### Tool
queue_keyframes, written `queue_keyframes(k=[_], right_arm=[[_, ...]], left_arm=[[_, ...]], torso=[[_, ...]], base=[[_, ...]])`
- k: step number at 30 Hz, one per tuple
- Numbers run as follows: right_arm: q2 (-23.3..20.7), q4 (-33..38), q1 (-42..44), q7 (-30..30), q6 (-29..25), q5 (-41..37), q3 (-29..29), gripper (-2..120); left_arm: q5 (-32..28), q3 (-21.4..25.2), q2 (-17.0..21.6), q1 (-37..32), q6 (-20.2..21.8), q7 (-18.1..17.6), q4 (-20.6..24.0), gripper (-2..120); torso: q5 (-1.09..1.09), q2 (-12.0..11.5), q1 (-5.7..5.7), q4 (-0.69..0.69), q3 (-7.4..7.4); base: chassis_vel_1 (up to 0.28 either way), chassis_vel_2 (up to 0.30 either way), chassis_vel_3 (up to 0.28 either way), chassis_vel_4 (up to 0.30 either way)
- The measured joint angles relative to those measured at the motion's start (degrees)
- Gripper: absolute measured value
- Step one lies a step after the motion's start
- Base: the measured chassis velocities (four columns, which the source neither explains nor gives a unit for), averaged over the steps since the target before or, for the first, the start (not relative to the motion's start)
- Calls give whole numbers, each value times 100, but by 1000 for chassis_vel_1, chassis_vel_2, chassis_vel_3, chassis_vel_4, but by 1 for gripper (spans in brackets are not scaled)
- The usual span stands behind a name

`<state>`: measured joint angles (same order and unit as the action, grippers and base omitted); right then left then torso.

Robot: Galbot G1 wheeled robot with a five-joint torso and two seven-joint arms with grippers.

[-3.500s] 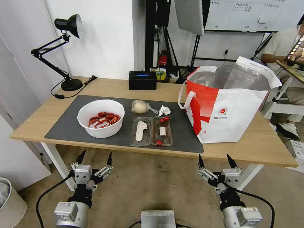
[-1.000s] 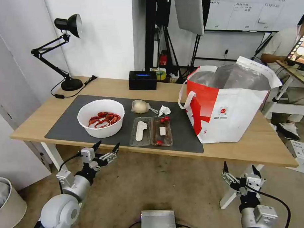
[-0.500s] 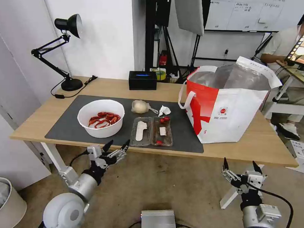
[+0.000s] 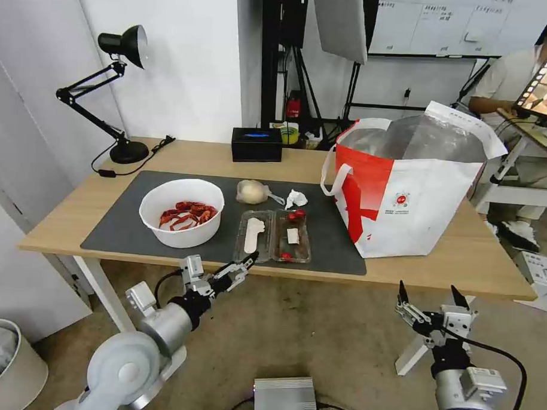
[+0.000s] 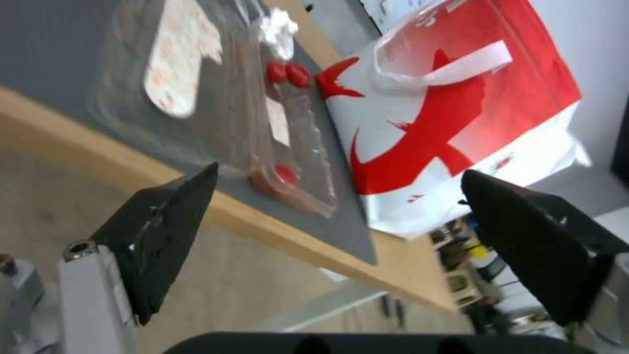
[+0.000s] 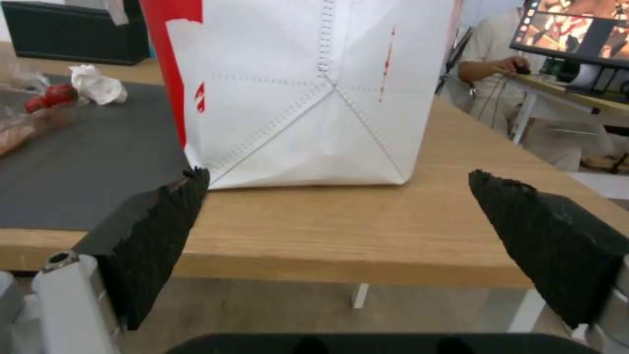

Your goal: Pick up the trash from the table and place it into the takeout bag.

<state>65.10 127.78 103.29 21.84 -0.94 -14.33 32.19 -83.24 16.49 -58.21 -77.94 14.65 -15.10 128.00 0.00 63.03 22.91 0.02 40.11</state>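
0 of 4 trash pieces bagged: hinged tray (image 4: 273, 236), tissue (image 4: 296, 198), wrapped lump (image 4: 252, 191), shell bowl (image 4: 181, 212) unmoved; left gripper (image 4: 242, 268) spread near tray, right gripper (image 4: 426, 296) spread, idle.

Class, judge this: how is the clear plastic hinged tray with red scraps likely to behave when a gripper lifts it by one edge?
The clear plastic hinged tray looks thin, so it probably flexes. It lies open in two halves, so the ungripped half may swing. Its loose red scraps could roll out if it tilts.
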Motion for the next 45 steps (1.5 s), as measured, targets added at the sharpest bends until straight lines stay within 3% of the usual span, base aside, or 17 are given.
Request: queue_keyframes(k=[8, 26, 45], right_arm=[[-18, -32, 11, 1, -5, -11, 23, 100], [-17, -158, 25, 25, -6, -8, 24, 100], [-3, -193, 80, 55, -19, 13, 115, 100]], left_arm=[[-431, -313, -342, 233, -118, -411, -36, 100], [-777, -648, -1078, 542, -295, -903, -384, 100], [-662, -977, -1261, 1065, -472, -1112, -871, 100]], torso=[[0, -1, 0, -2, 0], [0, 0, 1, -2, 0], [0, 0, 1, -2, 0]], base=[[0, 0, 0, 0], [0, 0, 0, 0], [0, 0, 0, 0]])
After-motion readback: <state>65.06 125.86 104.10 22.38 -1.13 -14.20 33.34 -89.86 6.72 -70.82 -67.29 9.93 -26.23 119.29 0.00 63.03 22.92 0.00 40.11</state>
